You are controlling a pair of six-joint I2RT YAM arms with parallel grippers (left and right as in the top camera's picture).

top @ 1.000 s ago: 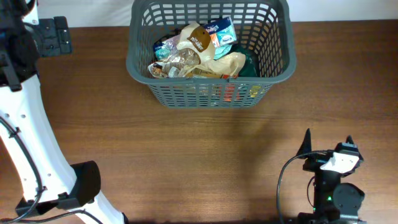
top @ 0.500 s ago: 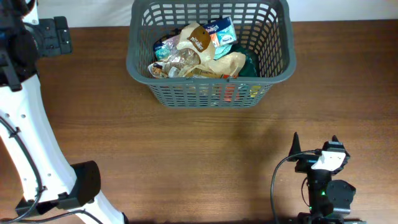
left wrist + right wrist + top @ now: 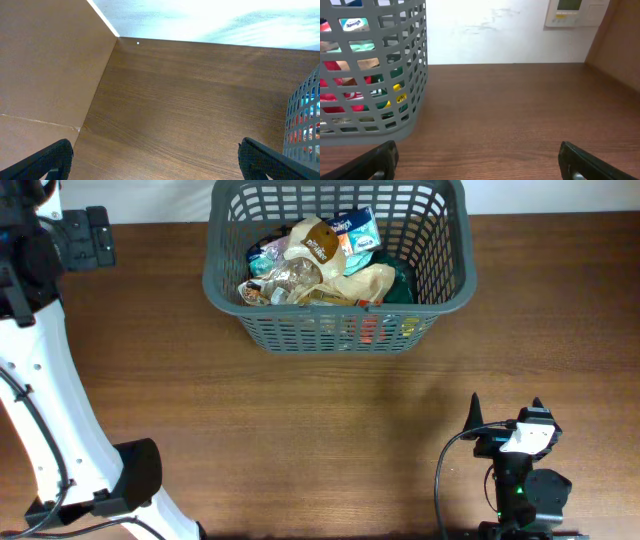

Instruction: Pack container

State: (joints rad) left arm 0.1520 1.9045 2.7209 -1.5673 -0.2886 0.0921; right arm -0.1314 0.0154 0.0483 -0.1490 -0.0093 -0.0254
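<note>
The container, a dark grey lattice basket (image 3: 338, 332), stands at the back middle of the table and holds several snack packets (image 3: 318, 262). Its corner shows in the left wrist view (image 3: 303, 117), and its side with packets behind the slots shows in the right wrist view (image 3: 395, 75). My right gripper (image 3: 505, 412) is open and empty over bare table near the front right, well apart from the basket; its fingers frame bare wood (image 3: 477, 149). My left gripper (image 3: 154, 146) is open and empty over bare wood, left of the basket. In the overhead view it sits at the far left (image 3: 86, 236).
The white left arm (image 3: 45, 390) runs down the left side of the table. A brown wall panel (image 3: 45, 65) borders the table on the left. A white wall with a thermostat (image 3: 572, 12) lies behind the table.
My right gripper moved a little to the left a second ago, then stayed still. The basket, the packets and the left arm have not moved.
</note>
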